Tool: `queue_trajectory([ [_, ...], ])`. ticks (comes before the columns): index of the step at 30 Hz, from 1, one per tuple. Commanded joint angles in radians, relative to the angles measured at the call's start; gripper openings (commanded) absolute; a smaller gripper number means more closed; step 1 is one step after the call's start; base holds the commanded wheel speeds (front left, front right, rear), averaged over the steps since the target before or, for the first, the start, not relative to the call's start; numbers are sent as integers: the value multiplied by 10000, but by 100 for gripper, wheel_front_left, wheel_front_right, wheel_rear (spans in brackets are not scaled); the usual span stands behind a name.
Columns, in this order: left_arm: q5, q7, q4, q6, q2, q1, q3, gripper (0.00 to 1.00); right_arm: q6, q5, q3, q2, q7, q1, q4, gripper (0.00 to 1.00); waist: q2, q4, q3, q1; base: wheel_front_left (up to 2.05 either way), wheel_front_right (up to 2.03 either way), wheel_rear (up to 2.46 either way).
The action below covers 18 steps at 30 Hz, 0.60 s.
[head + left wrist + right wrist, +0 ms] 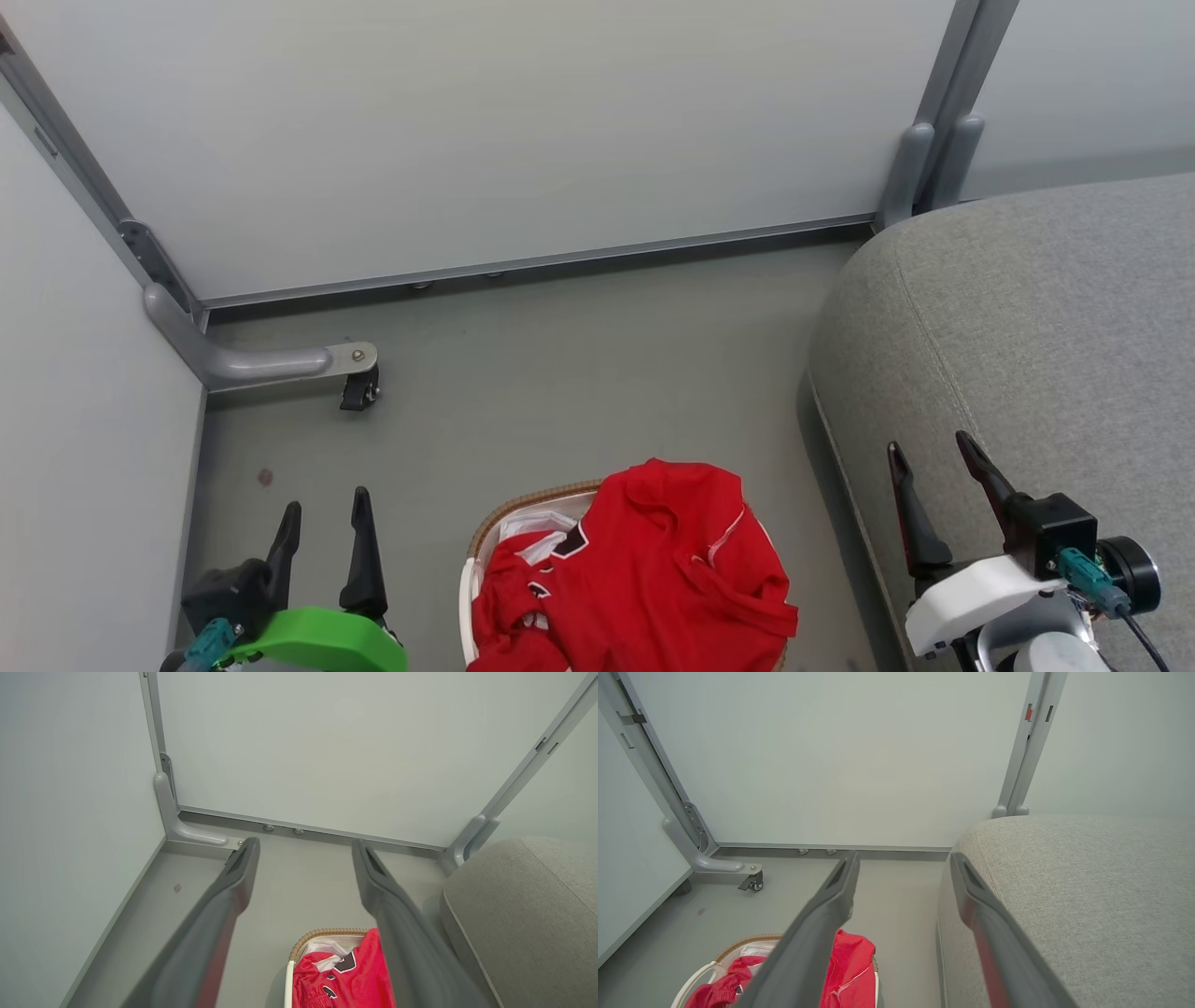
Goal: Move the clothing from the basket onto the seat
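Red jerseys (644, 569): they lie heaped in the laundry basket (527, 501), rising above its woven rim and hanging over the side that faces the sofa (1027, 327). We judge that no piece is moved yet.
White liner (532, 527): it shows at the far-left inside of the basket, partly under the red cloth. It is not part of our load.
Basket position: it stands on the grey floor (579, 373), between our two grippers and near the sofa's front, so we think the carry will be short.
Sofa: grey woven fabric with a rounded edge and a stitched seam, at our right side. Its broad top is where the jerseys must land.
Left gripper (325, 501): the fingers are spread wide and hold nothing. It hovers over the floor, left of the basket and apart from it.
Right gripper (929, 443): it is also spread wide and holds nothing, above the sofa's edge, right of the basket.
Reason, as we judge: both hands wait beside the heap, ready to come down on it.
Risk: we could pinch the liner together with the cloth, or lift both jerseys tangled.
Around: pale partition panels (485, 131) and a caster wheel (359, 390) on the frame's foot.
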Motion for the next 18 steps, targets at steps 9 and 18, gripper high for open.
queue_trajectory([
  [9, 402, -182, 142, 31, 79, 44, -64, 100, 4, -536, 28, -68, -193, 101, -25, 100, 0, 12, 4, 0, 0, 0, 0],
  [18, 327, -170, 170, 20, 77, 43, -77, 100, 4, -432, 44, -66, -191, 99, -24, 100, 0, 11, -4, 0, 0, 0, 0],
])
